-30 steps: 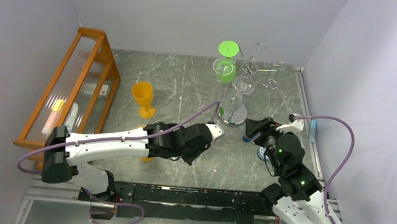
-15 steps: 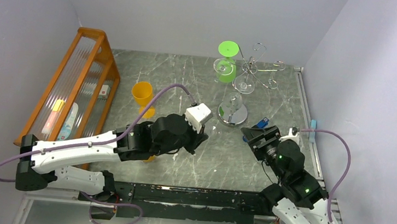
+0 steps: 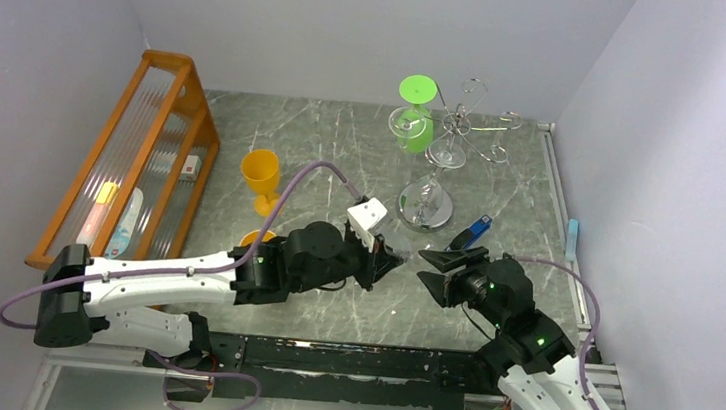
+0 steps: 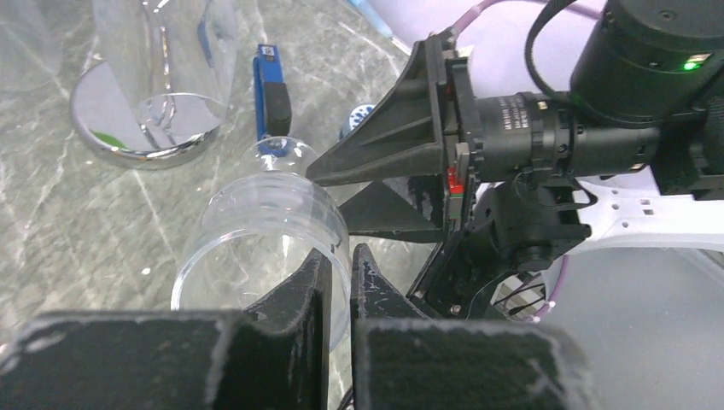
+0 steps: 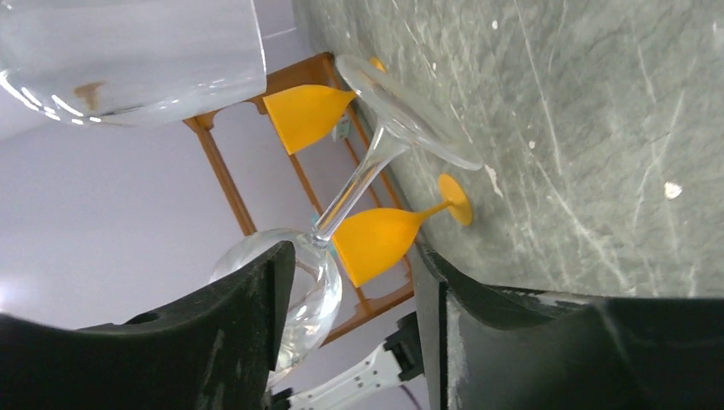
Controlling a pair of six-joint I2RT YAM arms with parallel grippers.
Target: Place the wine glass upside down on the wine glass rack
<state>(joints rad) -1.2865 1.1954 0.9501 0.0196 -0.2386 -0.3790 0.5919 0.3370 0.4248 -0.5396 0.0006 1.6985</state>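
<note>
Hold the rim of the glass pinched in the left hand, clenched with the rim between its fingertips. Hold the bowl near level above the surface, stem end pointing away from that hand.

Treat this, judging by the pose, as a hand-over. Find the right hand released, jaws standing either side of the glass near the joint of bowl and stem. Cannot tell from these views whether touching or just apart.

Centre the stem between the fingers before closing. Close slowly, just below the bowl and not on the bowl wall: thin, clear, probably slippery, and likely to skid or crack under a hard pinch. Grip square to the stem to prevent swinging.

Unclench the left hand only after confirming a firm right grip. Draw it back along the bowl axis, clear of the rim.

Then turn the glass foot-up and carry it to the rack toward the far side of the surface. Pick a free loop away from the green glass hanging there. Slide the stem in sideways, foot above the wire. Pass clear of the blue item beside the rack base.
</note>
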